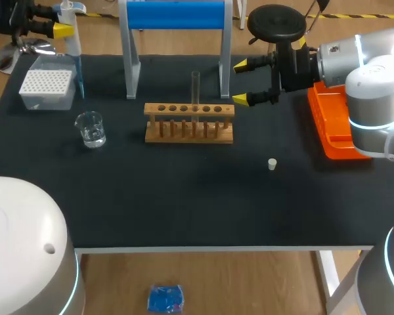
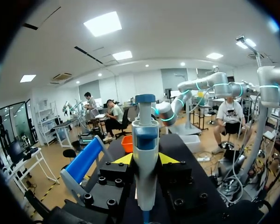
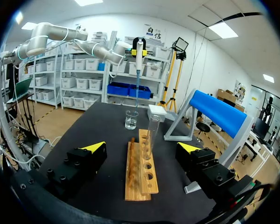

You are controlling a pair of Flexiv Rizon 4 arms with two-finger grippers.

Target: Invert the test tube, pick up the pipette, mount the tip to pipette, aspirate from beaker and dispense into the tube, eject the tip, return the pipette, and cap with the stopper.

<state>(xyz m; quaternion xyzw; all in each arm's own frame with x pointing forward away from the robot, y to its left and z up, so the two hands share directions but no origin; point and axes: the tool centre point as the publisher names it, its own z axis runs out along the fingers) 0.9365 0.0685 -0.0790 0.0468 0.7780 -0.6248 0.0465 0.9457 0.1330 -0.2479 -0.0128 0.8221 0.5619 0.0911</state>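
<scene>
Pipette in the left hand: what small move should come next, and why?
Probably shift the white-and-blue pipette over the clear glass beaker and lower it: the left hand holds it by the white tip box, a blue tip seems already mounted, and the beaker holds liquid.

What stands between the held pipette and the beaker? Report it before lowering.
Nothing visible. The left tool holds the pipette up beside the tip box; only bare mat lies between it and the beaker, and the box is off that line.
</scene>
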